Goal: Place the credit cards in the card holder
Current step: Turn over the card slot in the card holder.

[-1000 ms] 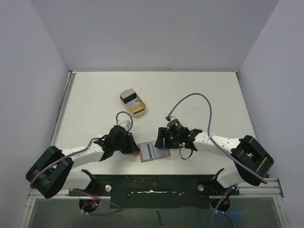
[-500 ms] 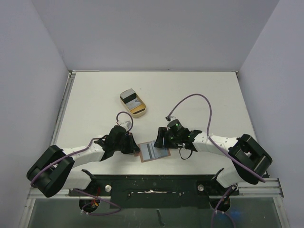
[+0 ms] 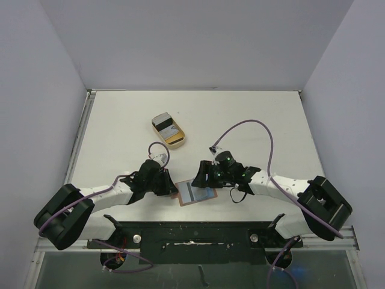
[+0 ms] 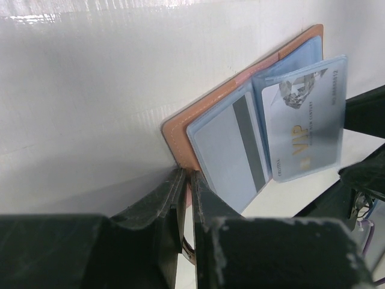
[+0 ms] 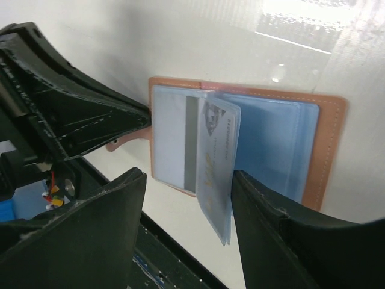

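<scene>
The card holder [image 3: 196, 192] lies open near the table's front edge, brown outside [image 5: 329, 147] and blue-grey inside. My left gripper [image 3: 170, 188] is shut on the card holder's brown left edge [image 4: 180, 129] next to the snap tab. A grey credit card with a dark stripe [image 4: 231, 150] sits in the left pocket [image 5: 171, 141]. A silver VIP card [image 4: 304, 129] is in a clear sleeve that stands up from the fold [image 5: 213, 162]. My right gripper [image 5: 189, 177] is open, one finger on each side of that sleeve; its right finger [image 5: 271, 223] is close against it.
A tan oval tray [image 3: 168, 130] holding dark and silver cards stands further back, left of centre. The table's front edge and the black base rail [image 3: 198, 232] run just below the card holder. White walls close in the table on three sides.
My right arm's rear part has swung to the right while its gripper stays over the card holder. The left arm and the card holder have not moved.
</scene>
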Controlling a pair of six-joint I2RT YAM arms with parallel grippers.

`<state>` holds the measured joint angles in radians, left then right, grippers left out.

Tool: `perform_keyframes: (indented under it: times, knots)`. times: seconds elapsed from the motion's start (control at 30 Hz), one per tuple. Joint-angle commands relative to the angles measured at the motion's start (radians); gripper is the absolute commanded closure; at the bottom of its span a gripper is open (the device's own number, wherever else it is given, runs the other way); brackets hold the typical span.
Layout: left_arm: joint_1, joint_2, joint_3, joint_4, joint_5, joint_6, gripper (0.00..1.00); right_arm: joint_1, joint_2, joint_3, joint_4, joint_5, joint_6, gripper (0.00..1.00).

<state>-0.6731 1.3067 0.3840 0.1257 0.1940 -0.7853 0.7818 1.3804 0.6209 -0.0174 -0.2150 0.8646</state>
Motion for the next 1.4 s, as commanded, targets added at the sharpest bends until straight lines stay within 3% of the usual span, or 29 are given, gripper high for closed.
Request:
perform_keyframes:
  times: [0.0, 0.7, 0.87, 1.1, 1.37]
  knots:
    - [-0.013, -0.008, 0.030, 0.049, -0.005, -0.011, 0.91, -0.003, -0.054, -0.010, 0.107, -0.068, 0.000, 0.42]
    - [-0.014, 0.011, 0.058, 0.109, 0.020, -0.013, 0.91, 0.002, 0.074, -0.020, 0.303, -0.238, 0.039, 0.42]
    - [-0.014, -0.016, 0.066, 0.080, -0.002, -0.017, 0.85, 0.000, 0.091, -0.024, 0.322, -0.255, 0.033, 0.43]
    - [-0.011, -0.090, 0.100, -0.020, -0.096, -0.006, 0.74, 0.003, 0.118, 0.011, 0.177, -0.151, -0.031, 0.48]
    - [0.057, -0.116, 0.267, -0.238, -0.193, 0.144, 0.65, 0.041, 0.169, 0.096, -0.013, 0.011, -0.099, 0.55]
